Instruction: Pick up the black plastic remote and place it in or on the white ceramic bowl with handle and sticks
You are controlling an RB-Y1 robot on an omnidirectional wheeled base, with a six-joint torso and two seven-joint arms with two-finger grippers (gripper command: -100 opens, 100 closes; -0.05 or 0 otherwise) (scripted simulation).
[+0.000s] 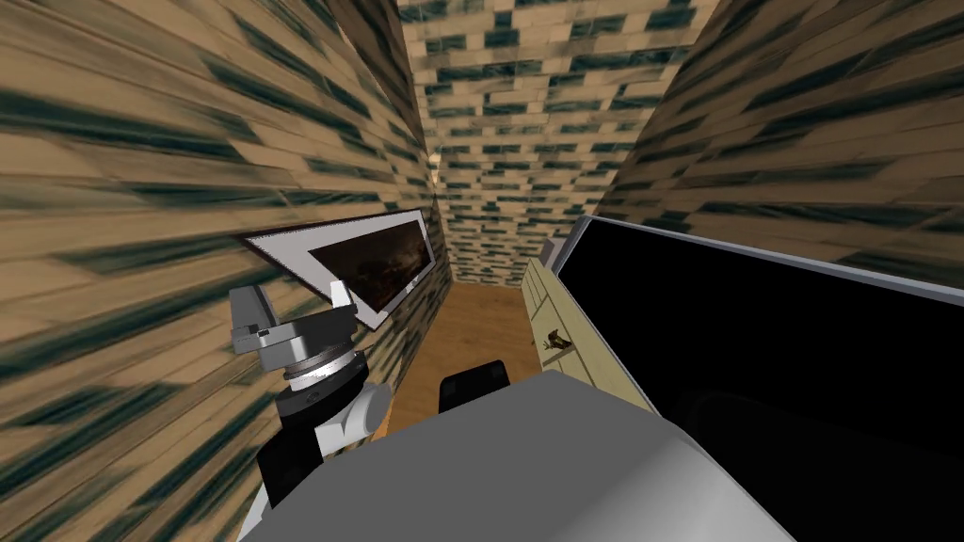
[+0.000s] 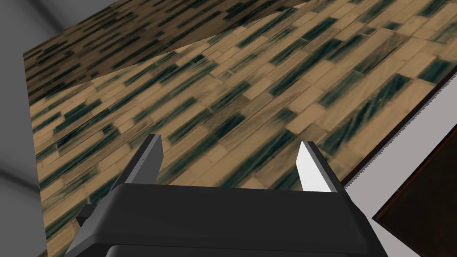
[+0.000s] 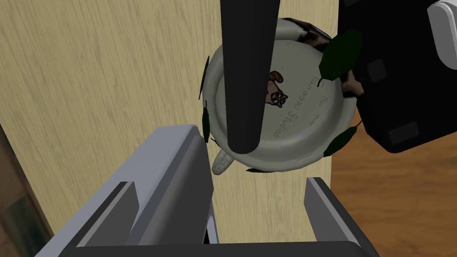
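remote (image 3: pixel 245 67) lies across the bowl (image 3: pixel 303 134) on the pale bench (image 3: pixel 111 89). right gripper (image 3: pixel 254 156) just beside the bowl, jaws apart, empty. left gripper (image 2: pixel 230 151) well apart from it, jaws apart.

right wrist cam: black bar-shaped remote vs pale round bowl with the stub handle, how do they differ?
Colour: the long black remote is plain. The pale grey-white round bowl has a small cat drawing inside and dark leaves at its rim.
Shape: the remote is a narrow bar. The bowl is round with a stub handle.
Pose: the remote crosses over the bowl's inside. The bowl sits on a pale wooden top.
Shared: both lie ahead of the open right gripper, neither between its fingers.
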